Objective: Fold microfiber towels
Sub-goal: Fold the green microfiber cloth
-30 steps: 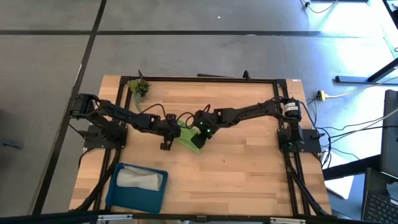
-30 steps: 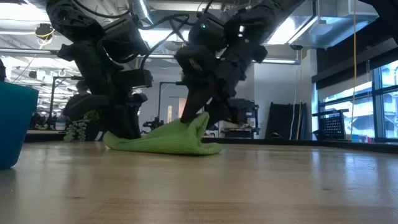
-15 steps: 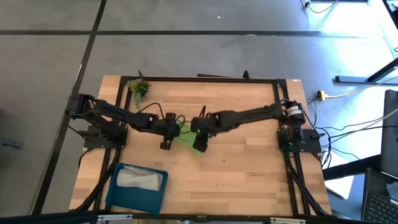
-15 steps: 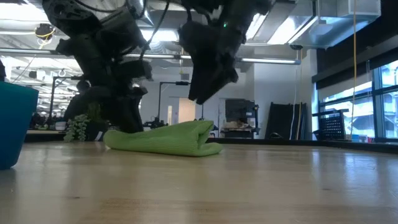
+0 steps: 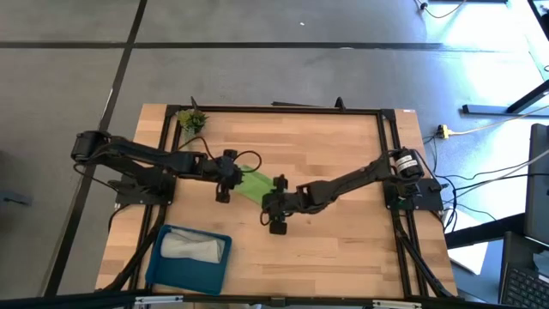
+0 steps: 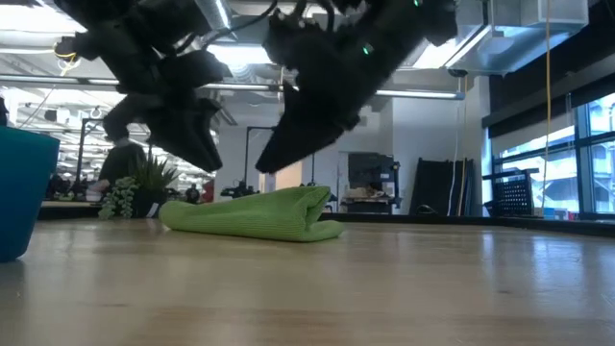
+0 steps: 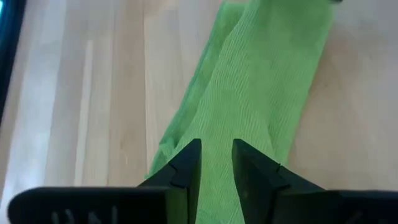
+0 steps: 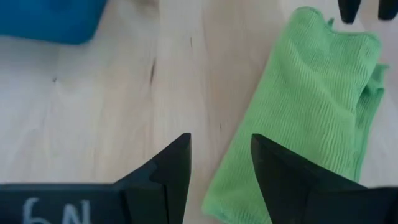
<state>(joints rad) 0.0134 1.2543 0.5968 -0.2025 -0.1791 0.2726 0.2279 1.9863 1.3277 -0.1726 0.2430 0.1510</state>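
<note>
Two arms work over the wooden table (image 5: pixel 343 249). Compared with one second ago, both have lifted clear of the lime green towel (image 5: pixel 255 183): the right gripper (image 5: pixel 276 226), which then stood at the towel's right end with a raised corner beside it, now sits on the near side of the towel, and the left gripper (image 5: pixel 223 192), which then stood down at the towel's left end, now hangs above that end. The raised corner has dropped; in the low view the towel (image 6: pixel 252 214) lies flat as a folded strip with a rolled right end.

Left jaws: narrow gap, nothing held; in the left wrist view the towel (image 7: pixel 249 118) shows through the gap, below the fingers (image 7: pixel 186 168).

Right jaws: moderately open, nothing held; in the right wrist view the towel (image 8: pixel 311 112) lies ahead of and beside the fingers (image 8: pixel 174 168), apart from them.

Towel position: centre of the table, between the two grippers, touching neither.

Near left on the table, a blue tray (image 5: pixel 171 270) holds the light grey towel (image 5: pixel 190 248). A small plant (image 5: pixel 192 120) stands at the far left corner.
</note>
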